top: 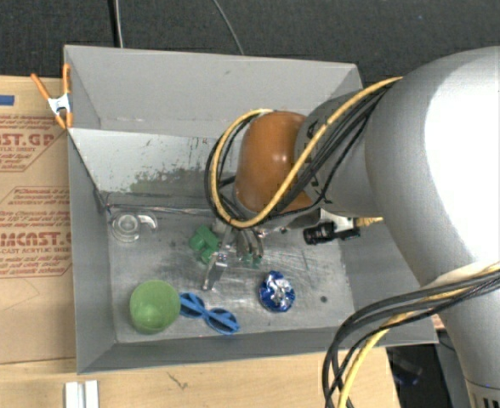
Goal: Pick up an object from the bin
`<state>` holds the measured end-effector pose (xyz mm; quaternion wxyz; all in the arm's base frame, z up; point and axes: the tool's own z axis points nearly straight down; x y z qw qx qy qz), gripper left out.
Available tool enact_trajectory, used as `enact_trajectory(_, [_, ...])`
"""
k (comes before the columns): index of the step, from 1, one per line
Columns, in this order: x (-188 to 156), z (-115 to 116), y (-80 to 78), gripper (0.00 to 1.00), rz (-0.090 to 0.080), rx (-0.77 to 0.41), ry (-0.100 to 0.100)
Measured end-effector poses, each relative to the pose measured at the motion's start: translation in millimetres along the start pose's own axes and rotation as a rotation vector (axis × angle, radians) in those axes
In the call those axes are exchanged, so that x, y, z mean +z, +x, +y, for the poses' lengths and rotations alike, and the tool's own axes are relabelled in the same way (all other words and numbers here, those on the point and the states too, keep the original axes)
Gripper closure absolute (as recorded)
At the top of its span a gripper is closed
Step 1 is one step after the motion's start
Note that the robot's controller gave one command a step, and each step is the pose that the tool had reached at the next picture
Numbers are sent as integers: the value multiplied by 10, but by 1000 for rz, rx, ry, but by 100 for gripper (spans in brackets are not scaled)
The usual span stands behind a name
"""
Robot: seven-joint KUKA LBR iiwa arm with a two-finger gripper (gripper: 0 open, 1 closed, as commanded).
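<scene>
1. I see my end effector [231, 260] down in the bin [165, 92], just right of the small green block [202, 242].
2. Its opening and any hold I cannot tell.

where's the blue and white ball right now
In the camera view the blue and white ball lies at the lower right of the bin floor, just right of the blue looped piece and below right of the hand.

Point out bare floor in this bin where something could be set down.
Bare floor lies between the clear cup and the green ball, and right of the blue-white ball. Crowded around the gripper, green block and blue loops.
</scene>
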<state>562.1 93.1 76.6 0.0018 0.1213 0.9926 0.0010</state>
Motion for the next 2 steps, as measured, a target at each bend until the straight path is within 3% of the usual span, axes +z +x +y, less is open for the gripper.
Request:
enact_trajectory(1, [-31, 9, -41, 100, -15, 2, -5])
enact_trajectory(2, [-408, 16, -51, 100, -1, 1, -1])
